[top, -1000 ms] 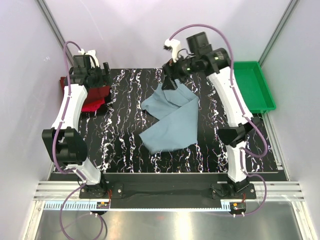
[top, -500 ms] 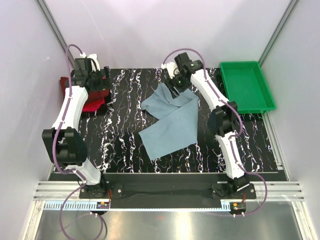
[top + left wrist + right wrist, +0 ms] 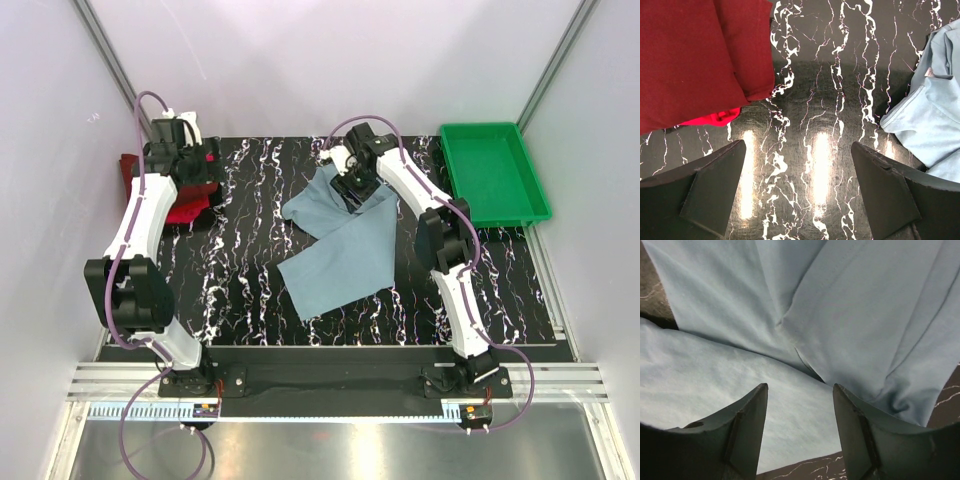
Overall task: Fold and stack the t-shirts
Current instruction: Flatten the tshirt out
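Holds right claw [image 3: 799, 390] apart over grey-blue t-shirt [image 3: 345, 250] toward counter [image 3: 240, 200] far edge; left claw [image 3: 798, 145] apart near maroon t-shirt [image 3: 690, 55], far-left corner.

Green plastic tray [image 3: 497, 170] at far right; black marbled table [image 3: 240, 260].

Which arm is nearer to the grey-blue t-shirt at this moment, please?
Right. The right fingers hover open directly over the grey-blue t-shirt's far end; the left fingers are off to its left, near the maroon t-shirt.
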You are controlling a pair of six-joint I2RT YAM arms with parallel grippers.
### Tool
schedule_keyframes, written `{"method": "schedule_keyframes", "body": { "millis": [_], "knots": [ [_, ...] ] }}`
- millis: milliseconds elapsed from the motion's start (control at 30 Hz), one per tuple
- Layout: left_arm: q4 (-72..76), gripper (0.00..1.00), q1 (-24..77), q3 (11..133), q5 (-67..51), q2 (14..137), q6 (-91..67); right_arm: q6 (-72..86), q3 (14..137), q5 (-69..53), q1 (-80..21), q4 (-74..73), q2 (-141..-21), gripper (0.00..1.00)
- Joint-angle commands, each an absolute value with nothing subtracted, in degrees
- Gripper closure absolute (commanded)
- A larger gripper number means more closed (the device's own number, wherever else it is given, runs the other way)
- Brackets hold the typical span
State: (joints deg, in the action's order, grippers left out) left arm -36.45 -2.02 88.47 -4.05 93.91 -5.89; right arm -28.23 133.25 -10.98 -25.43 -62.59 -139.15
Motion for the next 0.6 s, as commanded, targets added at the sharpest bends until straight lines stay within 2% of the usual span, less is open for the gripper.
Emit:
{"method": "schedule_keyframes", "body": {
  "millis": [0,333,567],
  "knots": [
    [-34.5,0.06,-1.7,88.4,-3.6,91.4,-5.1,-28.1,133.7,-13.8,-26.5,-59.9,-136.1,0.39],
    [-34.2,0.06,-1.6,86.0,-3.0,90.5,-4.7,-27.7,140.0,-15.7,-27.5,-60.5,-141.3,0.37],
    [-34.4,0.06,-1.5,85.9,-2.5,91.1,-4.5,-28.1,140.2,-15.9,-28.0,-59.1,-143.3,0.37]
  ]
}}
